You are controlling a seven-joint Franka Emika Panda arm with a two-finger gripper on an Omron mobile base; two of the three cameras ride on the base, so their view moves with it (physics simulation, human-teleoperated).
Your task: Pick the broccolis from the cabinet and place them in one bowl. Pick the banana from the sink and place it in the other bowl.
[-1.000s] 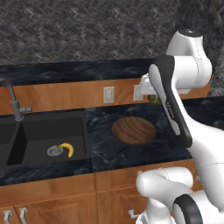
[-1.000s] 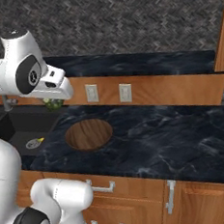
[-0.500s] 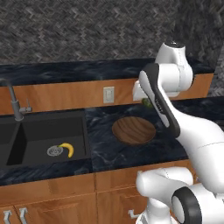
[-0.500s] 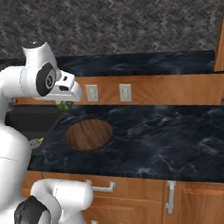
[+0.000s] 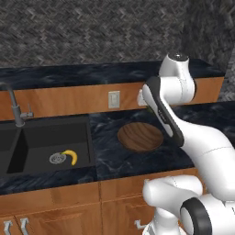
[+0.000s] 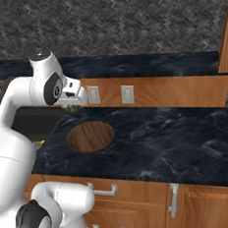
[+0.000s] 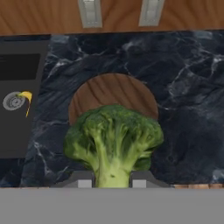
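**Broccoli in claw above wooden bowl**

Surroundings: wooden bowl (image 5: 140,136) sits on the dark marble counter (image 6: 177,134), just right of the black sink (image 5: 46,144). Banana (image 5: 70,156) lies in the sink basin beside the round silver drain (image 5: 57,158). Dark faucet (image 5: 13,104) stands at the sink's back left. 2 wall outlets (image 6: 127,94) on the wood backsplash behind the bowl. Counter around the bowl is bare; nothing sits between claw and bowl.

Arm: rises from the base, bends at the elbow, wrist near the backsplash, hand pointing down over the bowl's near side. Gripper (image 7: 112,180) is clamped on the stem of 1 broccoli (image 7: 114,138), floret head hanging toward the bowl. In the right base view a bit of green shows under the hand.
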